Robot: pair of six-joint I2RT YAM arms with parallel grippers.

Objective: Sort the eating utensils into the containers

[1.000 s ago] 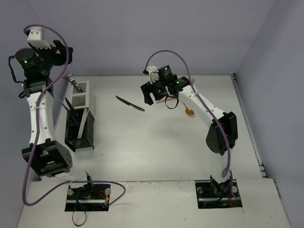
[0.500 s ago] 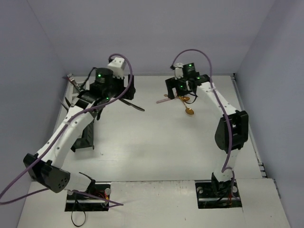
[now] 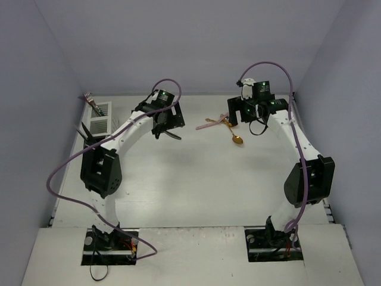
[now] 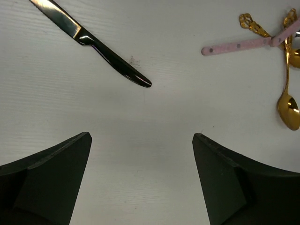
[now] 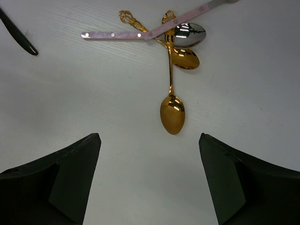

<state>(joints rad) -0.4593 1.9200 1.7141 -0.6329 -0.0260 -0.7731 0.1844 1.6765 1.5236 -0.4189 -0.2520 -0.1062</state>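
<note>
Fork (image 3: pixel 89 97) stands in white caddy (image 3: pixel 103 122).

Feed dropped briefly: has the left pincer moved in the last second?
Yes. The left pincer has swung right, away from the white caddy, and is now open near the black knife.

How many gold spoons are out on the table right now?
2, lying together. The near gold spoon points its bowl at the right wrist camera; the far gold spoon lies just beyond, beside a silver bowl. The caddies could hide others.
</note>
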